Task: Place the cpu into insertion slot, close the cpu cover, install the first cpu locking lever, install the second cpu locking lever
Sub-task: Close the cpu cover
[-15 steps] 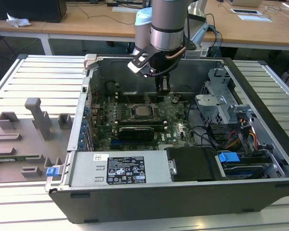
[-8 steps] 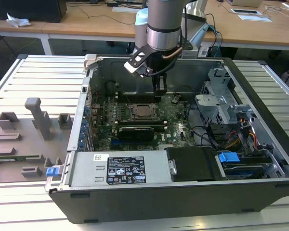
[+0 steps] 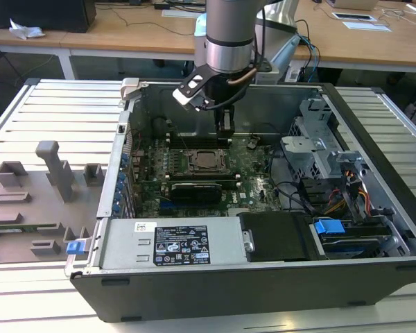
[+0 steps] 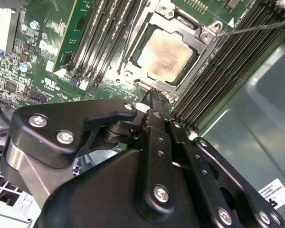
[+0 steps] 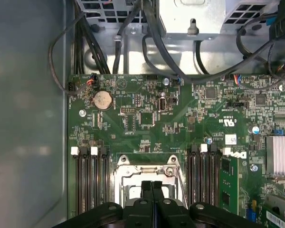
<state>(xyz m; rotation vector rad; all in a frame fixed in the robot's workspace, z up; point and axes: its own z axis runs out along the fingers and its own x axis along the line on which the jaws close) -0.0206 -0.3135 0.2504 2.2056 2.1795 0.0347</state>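
The cpu (image 4: 168, 50) lies flat in the insertion slot (image 5: 133, 176) on the green motherboard, its pale metal top showing. The cpu cover (image 4: 190, 23) lies down around it as a metal frame. A thin wire lever (image 4: 256, 27) runs out from one corner of the socket. My gripper (image 4: 154, 92) hangs just above the socket's edge, its fingers shut together with nothing between them. In the first wrist view the gripper (image 5: 152, 186) hides part of the socket. In the exterior view the gripper (image 3: 225, 128) stands inside the open case, just behind the cpu (image 3: 208, 161).
Black memory slots (image 5: 91, 180) flank the socket on both sides. Cables (image 5: 147, 28) and a drive cage (image 3: 319, 149) crowd the exterior view's right. A power supply (image 3: 173, 244) lines the near wall of the case. Grey fixtures (image 3: 55, 170) sit on the slatted table.
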